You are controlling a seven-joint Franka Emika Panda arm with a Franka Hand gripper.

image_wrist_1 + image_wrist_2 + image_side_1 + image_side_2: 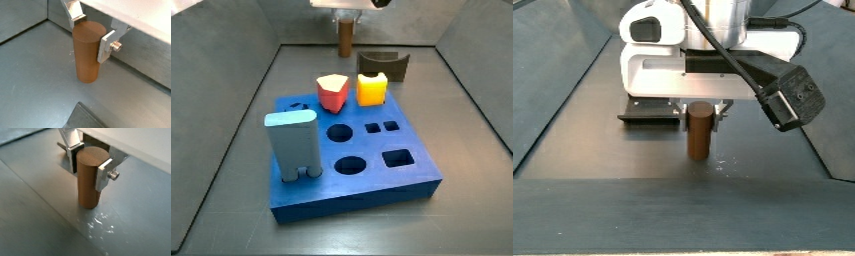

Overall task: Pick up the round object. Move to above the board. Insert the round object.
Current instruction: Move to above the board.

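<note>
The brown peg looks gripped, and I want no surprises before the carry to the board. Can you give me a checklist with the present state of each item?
1. End effector fingers on both sides of the brown cylinder peg: ok.
2. Peg upright: ok in both wrist views.
3. Peg clear of the floor: cannot tell.
4. Free round hole in the blue board: ok, two open.
5. Red block and yellow-orange block stand on the board's edge nearest the peg: not ok, pass above them.
6. Peg fits the hole: cannot tell.
</note>
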